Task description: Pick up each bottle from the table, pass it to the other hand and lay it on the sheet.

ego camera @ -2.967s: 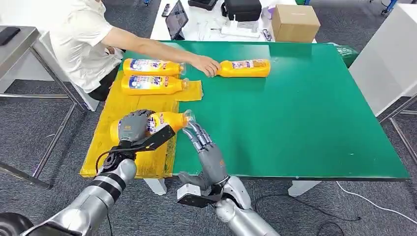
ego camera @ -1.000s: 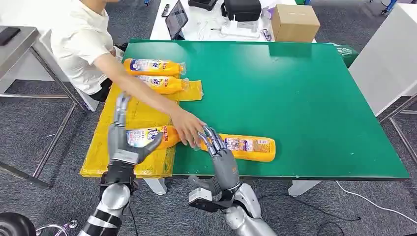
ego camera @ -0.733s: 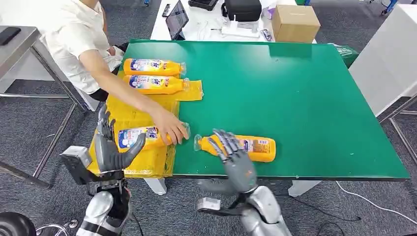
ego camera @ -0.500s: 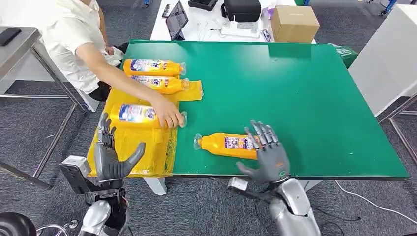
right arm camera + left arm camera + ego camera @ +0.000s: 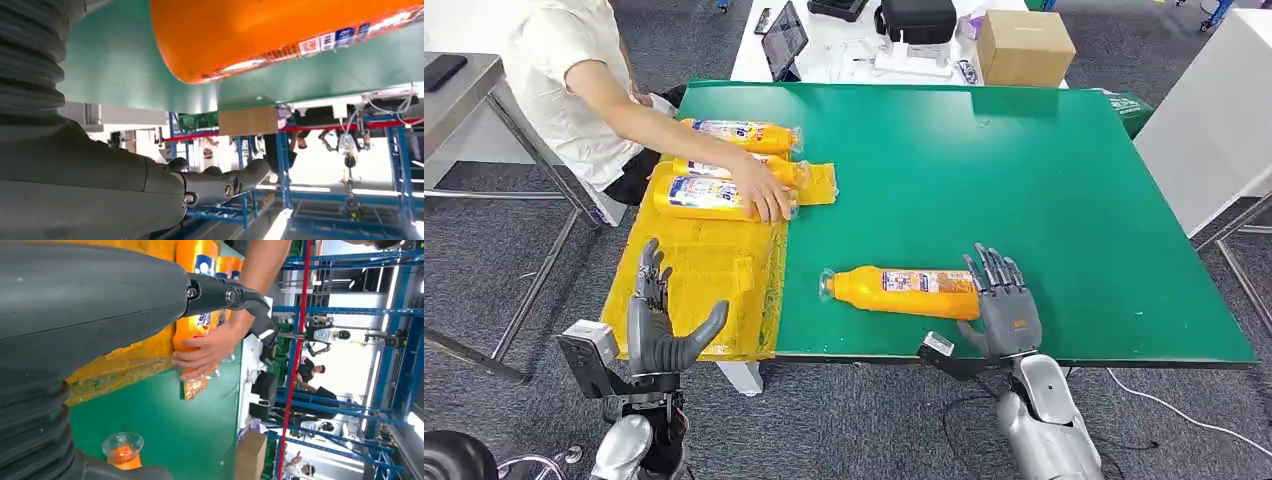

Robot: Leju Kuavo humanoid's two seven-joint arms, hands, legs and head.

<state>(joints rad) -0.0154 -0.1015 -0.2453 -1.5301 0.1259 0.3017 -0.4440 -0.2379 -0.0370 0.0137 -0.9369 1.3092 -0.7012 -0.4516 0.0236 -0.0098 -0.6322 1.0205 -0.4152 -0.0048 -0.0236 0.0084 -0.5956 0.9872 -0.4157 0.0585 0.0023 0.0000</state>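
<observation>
An orange bottle [image 5: 904,292] lies on its side on the green table [image 5: 1024,180] near the front edge, cap to the left; it fills the right wrist view as the orange bottle [image 5: 280,35]. My right hand [image 5: 1001,306] stands open just past its base, fingers up. My left hand [image 5: 656,328] is open above the front edge of the yellow sheet [image 5: 704,270], holding nothing. Three more bottles lie at the sheet's far end; a person's hand [image 5: 764,198] rests on the nearest one [image 5: 709,197].
A seated person in a white shirt [image 5: 564,80] reaches in from the far left. A cardboard box [image 5: 1022,45], a tablet [image 5: 782,38] and a black bag [image 5: 916,18] sit on the white table behind. A grey table [image 5: 464,90] stands at left.
The person slid the newly laid bottle up the sheet beside the other two. My right hand moved right to the base of the table bottle. My left hand let go of the bottle it held and rose.
</observation>
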